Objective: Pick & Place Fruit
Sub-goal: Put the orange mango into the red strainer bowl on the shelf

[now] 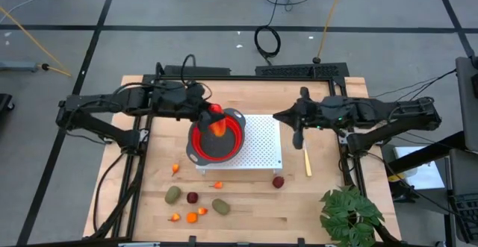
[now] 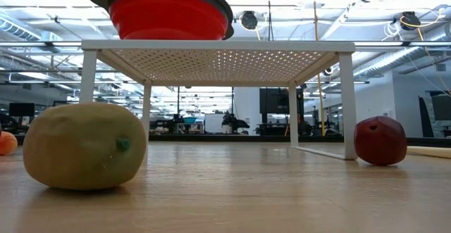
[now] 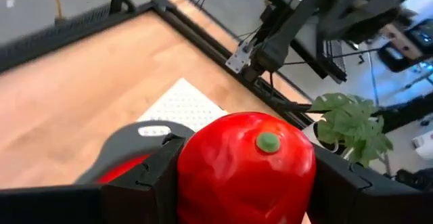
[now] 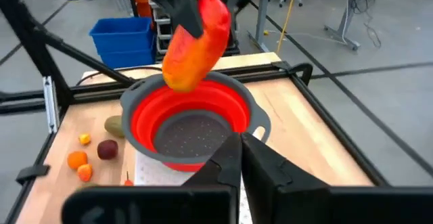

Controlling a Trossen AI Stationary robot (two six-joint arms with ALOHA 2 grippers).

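Observation:
The mango-like fruit (image 1: 217, 125), red at one end and orange-yellow at the other, hangs in my left gripper (image 1: 211, 114) over the red colander (image 1: 216, 139). The colander stands on a white perforated rack (image 1: 263, 139). The right wrist view shows the mango (image 4: 196, 45) above the colander bowl (image 4: 193, 126). On the table's near part lie two olive-brown ovals (image 1: 173, 195) (image 1: 220, 206), two dark red balls (image 1: 193, 198) (image 1: 278, 181) and several orange bits (image 1: 192, 217). My right gripper (image 1: 297, 138) waits shut past the rack's right edge, touching nothing. My left gripper (image 3: 247, 173) pinches the mango at its red end (image 3: 247, 149), one finger (image 3: 152, 176) on each side of it. The fingers come from the left, tilted well over toward level. The mango is lifted clear and hangs below them, its orange-yellow end (image 4: 179, 75) pointing down into the colander's mouth.
A yellow-handled knife (image 1: 306, 160) lies right of the rack. A green leafy plant (image 1: 349, 213) stands at the near right corner. In the low view an olive oval (image 2: 84, 145) and a dark red ball (image 2: 380, 140) sit in front of the rack's legs (image 2: 347, 106).

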